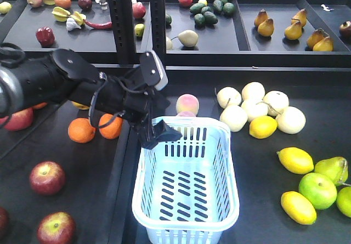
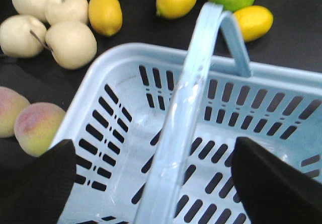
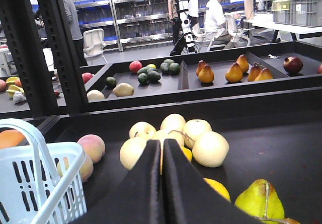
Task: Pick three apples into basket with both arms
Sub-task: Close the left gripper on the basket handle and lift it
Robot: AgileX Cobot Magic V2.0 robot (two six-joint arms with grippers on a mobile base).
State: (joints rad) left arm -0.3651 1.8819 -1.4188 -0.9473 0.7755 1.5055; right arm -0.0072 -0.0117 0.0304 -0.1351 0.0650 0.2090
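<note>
Two apples [image 1: 47, 177] lie nearest you on the left tray [image 1: 93, 200], beside the basket [image 1: 189, 227] and outside it. Your left gripper [image 1: 159, 134] hangs over the basket's far left corner, jaws spread wide with the handle [image 2: 176, 123] between them. Farther back, a third apple [image 1: 19, 119] sits partly behind that arm [image 1: 55, 79]. Your right gripper [image 3: 162, 158] is pressed closed on nothing and faces pale fruit [image 3: 201, 143].

I'm looking at a lab or workshop dressed up as a shop's produce section. Fruit lies sorted in black trays [image 1: 279, 44], pears [image 3: 234, 73] in one and avocados [image 1: 296, 160] in another, beside a shopping basket [image 1: 186, 223]. Behind stand metal shelves [image 3: 136, 20] of blue bins [image 3: 95, 3], a swivel chair [image 3: 94, 44], grey crates [image 3: 302, 5] and a man [image 3: 217, 15] seated at a table [image 3: 282, 26].
</note>
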